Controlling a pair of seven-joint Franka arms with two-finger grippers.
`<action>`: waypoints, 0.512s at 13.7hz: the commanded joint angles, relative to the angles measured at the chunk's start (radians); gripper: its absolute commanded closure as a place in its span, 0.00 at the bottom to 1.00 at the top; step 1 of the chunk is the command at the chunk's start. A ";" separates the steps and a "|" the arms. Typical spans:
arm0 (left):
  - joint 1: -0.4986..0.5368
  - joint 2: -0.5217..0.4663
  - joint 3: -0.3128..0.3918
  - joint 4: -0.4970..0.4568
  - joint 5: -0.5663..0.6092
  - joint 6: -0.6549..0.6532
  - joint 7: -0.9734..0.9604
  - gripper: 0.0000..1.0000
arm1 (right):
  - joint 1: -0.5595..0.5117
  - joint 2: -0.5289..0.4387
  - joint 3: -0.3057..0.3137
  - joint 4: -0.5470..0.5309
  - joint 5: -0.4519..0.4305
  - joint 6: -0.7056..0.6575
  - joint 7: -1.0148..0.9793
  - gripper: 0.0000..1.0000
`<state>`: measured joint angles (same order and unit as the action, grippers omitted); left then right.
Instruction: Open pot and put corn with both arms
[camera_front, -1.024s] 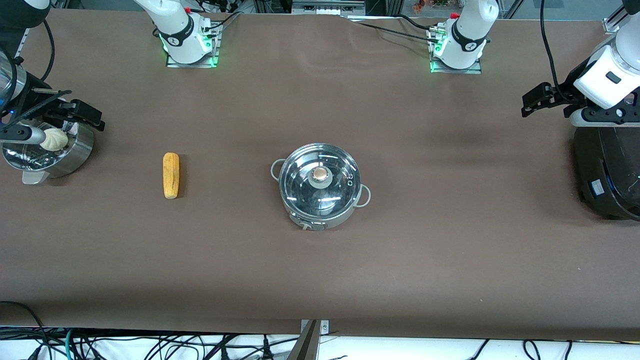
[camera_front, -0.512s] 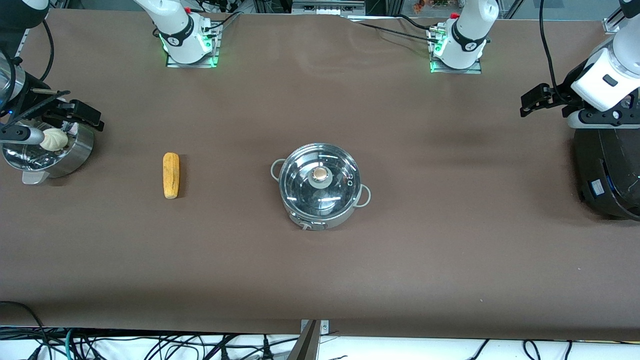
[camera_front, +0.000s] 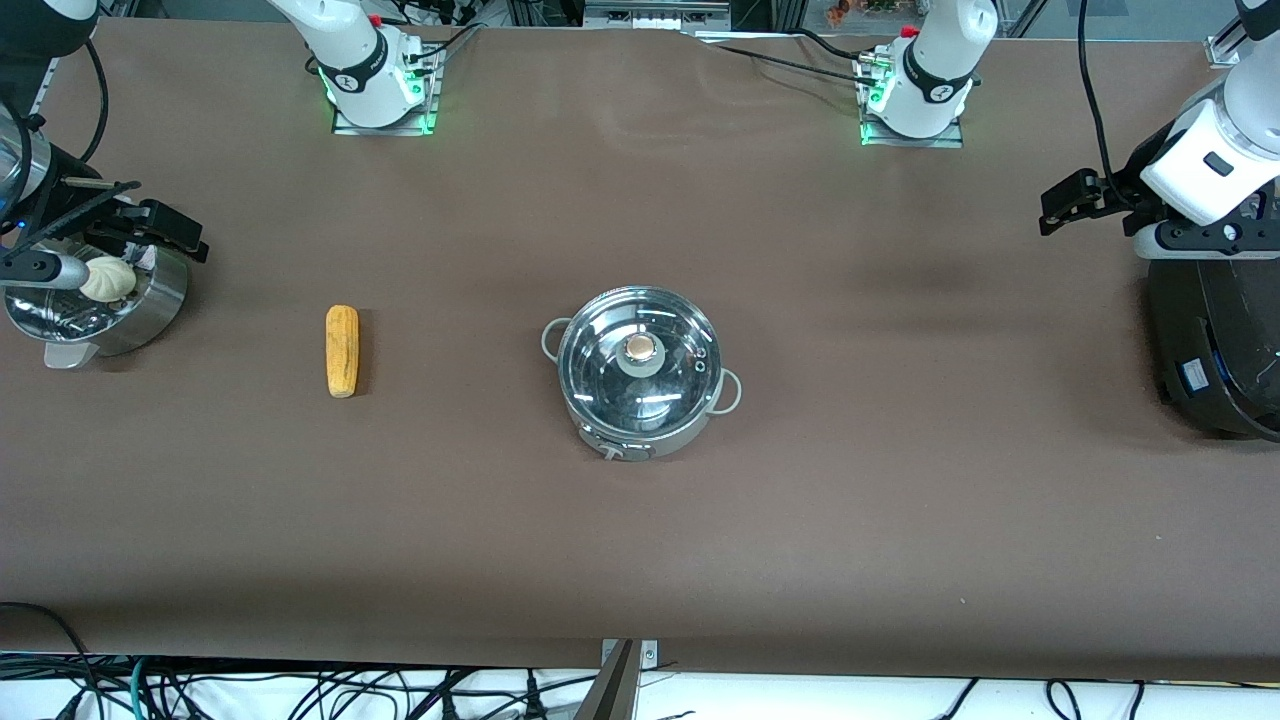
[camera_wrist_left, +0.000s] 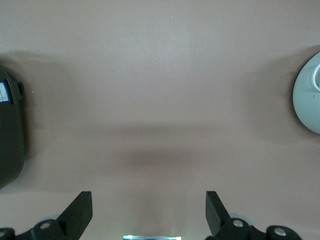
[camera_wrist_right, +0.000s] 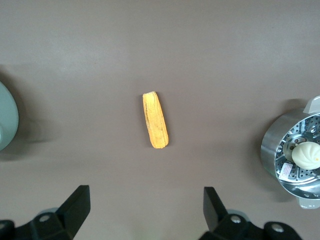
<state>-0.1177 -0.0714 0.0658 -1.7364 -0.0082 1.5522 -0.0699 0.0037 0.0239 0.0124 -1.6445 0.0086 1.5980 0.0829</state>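
Corn (camera_front: 342, 351) laid flat well apart from lidded pot (camera_front: 640, 372), right gripper (camera_front: 165, 228) spread above steamer (camera_front: 95, 300), left gripper (camera_front: 1075, 198) spread near black cooker (camera_front: 1215, 340).

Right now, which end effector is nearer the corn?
Right. The right end effector hangs over the steamer beside the corn; the left end effector hangs by the black cooker.

- The left gripper (camera_front: 1062, 200) is held up in the air at the left arm's end of the table, its fingers (camera_wrist_left: 80, 212) spread wide with nothing between them.
- The right gripper (camera_front: 160, 228) is held up at the right arm's end, fingers (camera_wrist_right: 77, 205) wide apart and empty too.
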 joint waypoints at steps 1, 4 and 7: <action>0.004 0.002 0.000 0.012 0.011 -0.014 0.006 0.00 | -0.011 0.014 0.006 0.005 0.011 -0.024 -0.003 0.00; 0.006 0.002 -0.001 0.012 0.010 -0.012 0.006 0.00 | -0.013 0.063 0.006 0.005 0.007 -0.027 -0.006 0.00; 0.007 0.001 -0.001 0.012 0.010 -0.012 0.010 0.00 | -0.013 0.076 0.006 -0.001 -0.002 -0.062 -0.005 0.00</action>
<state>-0.1168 -0.0714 0.0665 -1.7363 -0.0082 1.5522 -0.0699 0.0027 0.0961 0.0124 -1.6493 0.0083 1.5655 0.0829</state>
